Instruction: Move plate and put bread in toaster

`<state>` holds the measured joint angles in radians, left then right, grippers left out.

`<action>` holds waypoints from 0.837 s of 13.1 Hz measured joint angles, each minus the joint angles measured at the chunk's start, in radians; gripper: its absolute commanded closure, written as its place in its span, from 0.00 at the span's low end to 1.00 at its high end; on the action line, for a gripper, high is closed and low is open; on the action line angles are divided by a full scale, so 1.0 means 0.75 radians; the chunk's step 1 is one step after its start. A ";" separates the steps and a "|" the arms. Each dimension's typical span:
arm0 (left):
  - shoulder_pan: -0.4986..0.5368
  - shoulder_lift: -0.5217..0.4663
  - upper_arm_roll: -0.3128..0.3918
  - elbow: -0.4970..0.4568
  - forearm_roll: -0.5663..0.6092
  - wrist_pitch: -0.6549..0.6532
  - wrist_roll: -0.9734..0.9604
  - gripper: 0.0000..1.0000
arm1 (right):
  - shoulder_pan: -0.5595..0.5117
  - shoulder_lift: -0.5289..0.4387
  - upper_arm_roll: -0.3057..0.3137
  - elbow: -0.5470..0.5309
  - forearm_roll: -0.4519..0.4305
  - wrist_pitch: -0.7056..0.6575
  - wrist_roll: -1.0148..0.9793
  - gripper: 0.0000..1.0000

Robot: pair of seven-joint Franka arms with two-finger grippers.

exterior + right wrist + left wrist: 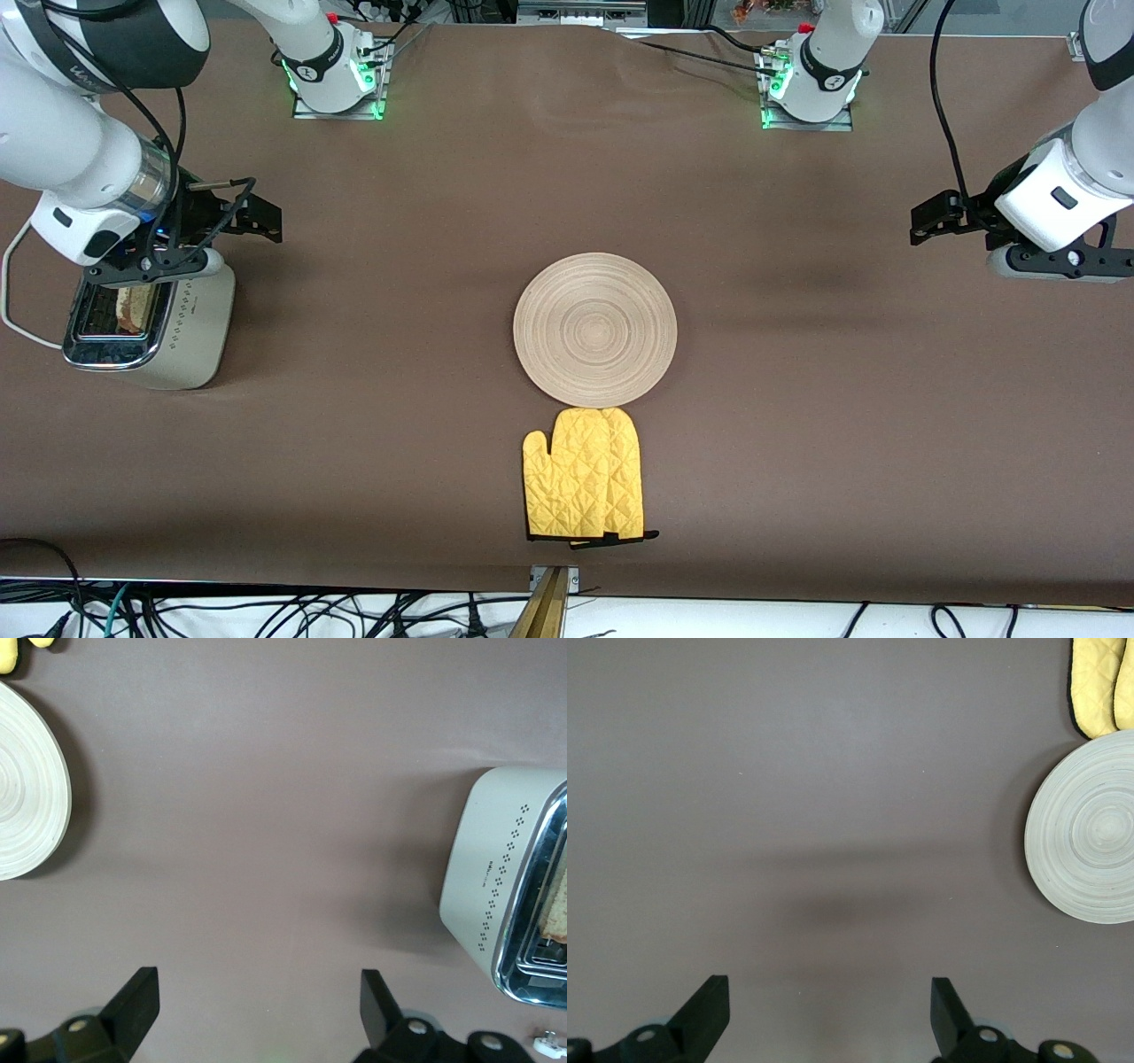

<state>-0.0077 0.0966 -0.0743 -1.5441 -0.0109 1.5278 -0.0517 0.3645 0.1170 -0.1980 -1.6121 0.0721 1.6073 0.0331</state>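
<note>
The round wooden plate (595, 329) lies in the middle of the table; it also shows in the left wrist view (1090, 828) and the right wrist view (22, 784). The cream toaster (151, 323) stands at the right arm's end of the table. The slice of bread (133, 306) sits in one of its slots, also seen in the right wrist view (556, 899) inside the toaster (505, 877). My right gripper (259, 217) is open and empty over bare table beside the toaster (259, 988). My left gripper (932, 221) is open and empty over bare table at the left arm's end (830, 992).
A yellow quilted mitt (585, 474) lies just nearer to the front camera than the plate, touching its rim. The toaster's white cord (13, 292) curves on the table and goes out of sight under the right arm.
</note>
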 measured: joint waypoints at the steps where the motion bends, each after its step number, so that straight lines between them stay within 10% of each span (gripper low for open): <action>1: 0.000 0.000 0.000 0.000 0.000 0.000 0.000 0.00 | 0.000 0.000 0.000 0.000 0.001 0.000 -0.002 0.00; 11: 0.000 0.000 0.001 0.001 0.000 -0.001 0.000 0.00 | -0.003 -0.035 0.000 -0.031 0.001 0.047 -0.009 0.00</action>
<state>-0.0074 0.0966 -0.0732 -1.5435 -0.0109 1.5274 -0.0518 0.3622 0.0911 -0.1982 -1.6354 0.0728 1.6426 0.0266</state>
